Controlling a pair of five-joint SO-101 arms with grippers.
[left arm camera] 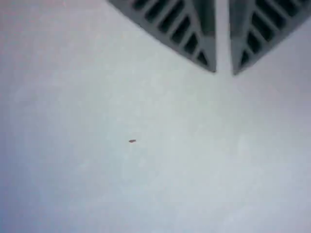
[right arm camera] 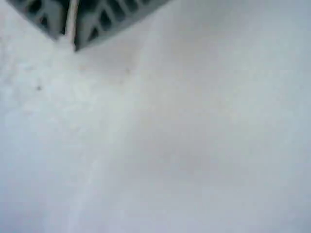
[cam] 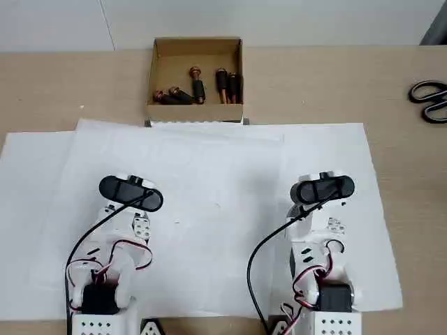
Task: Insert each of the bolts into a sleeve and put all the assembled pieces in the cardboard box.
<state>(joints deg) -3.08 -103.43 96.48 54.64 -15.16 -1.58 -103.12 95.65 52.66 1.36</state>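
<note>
The cardboard box (cam: 174, 64) stands at the far middle of the table. Inside it lie several copper bolts in black sleeves: one (cam: 198, 84) in the middle, a pair (cam: 228, 86) to the right and others (cam: 171, 95) at the near left corner. My left arm (cam: 130, 192) and right arm (cam: 322, 188) are folded back near the front edge, far from the box. The left gripper (left arm camera: 223, 72) is shut on nothing, just above bare white paper. Over the same paper, the right gripper (right arm camera: 70, 46) is also shut with nothing in it.
White paper sheets (cam: 216, 174) cover the table between the arms and the box. Black-handled scissors (cam: 429, 100) lie at the far right edge. A tiny dark speck (left arm camera: 131, 141) marks the paper under the left wrist.
</note>
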